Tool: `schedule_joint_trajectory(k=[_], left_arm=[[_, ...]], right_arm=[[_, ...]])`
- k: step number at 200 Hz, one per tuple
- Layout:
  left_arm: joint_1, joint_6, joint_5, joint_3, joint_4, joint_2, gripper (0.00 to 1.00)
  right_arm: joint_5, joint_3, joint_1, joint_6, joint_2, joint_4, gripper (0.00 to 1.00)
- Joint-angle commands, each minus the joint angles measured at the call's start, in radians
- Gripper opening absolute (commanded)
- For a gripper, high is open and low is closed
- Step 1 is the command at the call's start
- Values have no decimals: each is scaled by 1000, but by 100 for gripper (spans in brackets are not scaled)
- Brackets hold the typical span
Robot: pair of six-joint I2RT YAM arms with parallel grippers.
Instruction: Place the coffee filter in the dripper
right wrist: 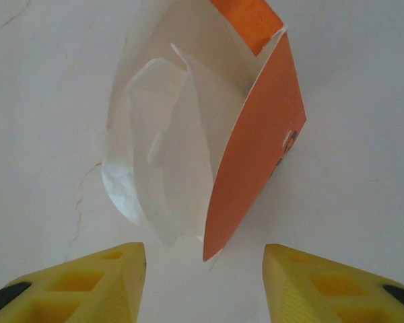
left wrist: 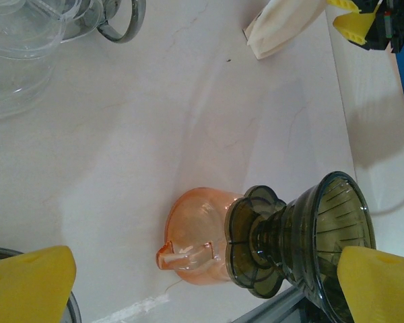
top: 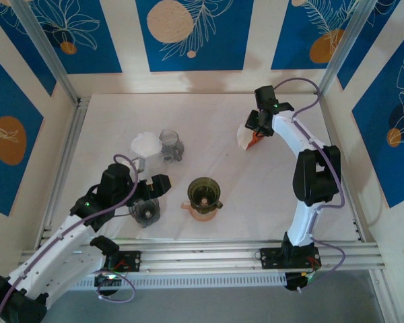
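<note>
Here the white table (top: 108, 128) is spread beneath both arms. The left gripper (left wrist: 202, 289) is held wide open, nothing in it, near the dark dripper (left wrist: 323, 235), which is seated on an orange jug (left wrist: 195, 235) around the table's middle. The right gripper (right wrist: 202, 276) is seen with jaws parted and nothing gripped, just short of an orange holder (right wrist: 262, 134); the white coffee filter (right wrist: 155, 155) is tucked in its fold, well apart from the dripper

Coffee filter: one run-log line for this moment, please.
stage: approach | right gripper: open, at coffee filter in orange box, nothing held | left gripper: open, by dripper | dripper: no filter yet
</note>
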State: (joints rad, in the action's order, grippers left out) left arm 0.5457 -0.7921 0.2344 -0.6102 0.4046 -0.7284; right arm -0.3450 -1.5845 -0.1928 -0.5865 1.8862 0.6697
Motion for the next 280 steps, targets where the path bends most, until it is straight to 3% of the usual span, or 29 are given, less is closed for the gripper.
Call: schedule_joint_trajectory(k=[1,101,224,280], left_arm=[[5,28,-6,-8,6,-5,100],[4,31,-16,-12,12,-19,100],[4,25,-10,-13,5,-43,100],[3,18,-2,-8,-10,-56,100]], right_arm=[[-20,-48,13,29,29,31,46],[-12,-112,24,135,112,68,24],[-60,-95,8,305,116,25,12],[-71,-125,-8,388,150,20,11]])
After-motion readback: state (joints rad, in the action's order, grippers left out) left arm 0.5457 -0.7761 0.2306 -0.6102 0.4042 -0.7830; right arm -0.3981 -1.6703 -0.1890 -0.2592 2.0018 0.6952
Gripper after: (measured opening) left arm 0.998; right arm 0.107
